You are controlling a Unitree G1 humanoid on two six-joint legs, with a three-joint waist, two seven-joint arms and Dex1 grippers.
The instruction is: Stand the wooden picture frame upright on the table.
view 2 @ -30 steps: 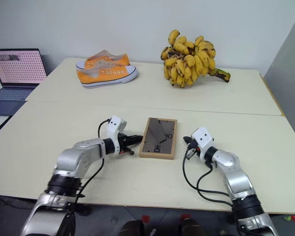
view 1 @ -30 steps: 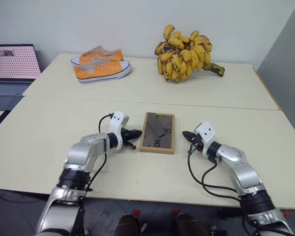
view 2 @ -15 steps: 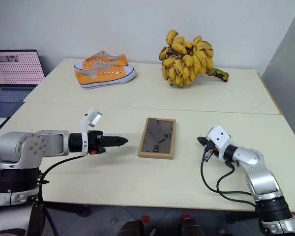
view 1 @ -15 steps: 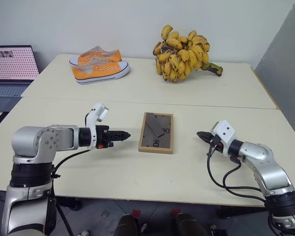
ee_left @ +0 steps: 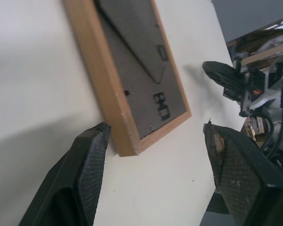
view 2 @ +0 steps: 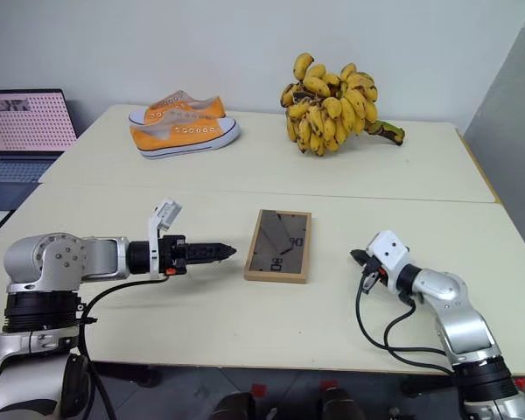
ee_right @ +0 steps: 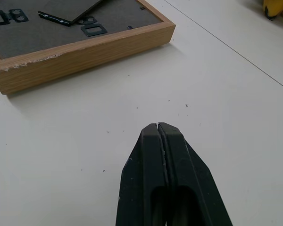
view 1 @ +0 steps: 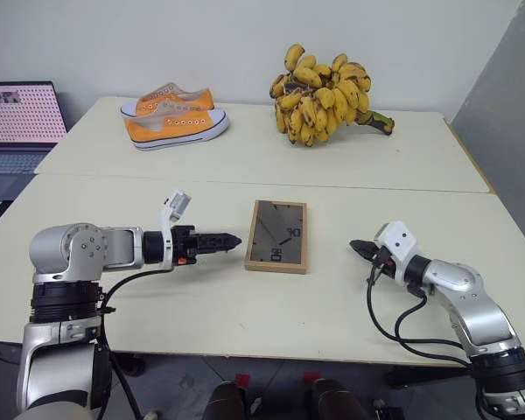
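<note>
The wooden picture frame (view 1: 277, 236) lies flat on the table (view 1: 245, 315) with its dark grey back panel and folded prop leg facing up. My left gripper (view 1: 230, 239) hovers level just off the frame's left edge and points at it. In the left wrist view its fingers (ee_left: 87, 169) stand wide open around the frame's near corner (ee_left: 127, 141) without touching it. My right gripper (view 1: 359, 248) is to the right of the frame, apart from it and shut on nothing, its closed tips (ee_right: 158, 129) aimed at the frame's side (ee_right: 85, 54).
A pair of orange sneakers (view 1: 173, 118) and a big bunch of bananas (view 1: 324, 92) sit on the far half of the table, beyond the seam (view 1: 376, 188). An open laptop (view 1: 17, 118) stands at the far left. A grey panel (view 1: 507, 131) borders the right side.
Both grippers drew back from the frame's edges, the right one farther out. The left gripper rolled and opened wide, then edged back toward the frame. The frame stayed flat.
</note>
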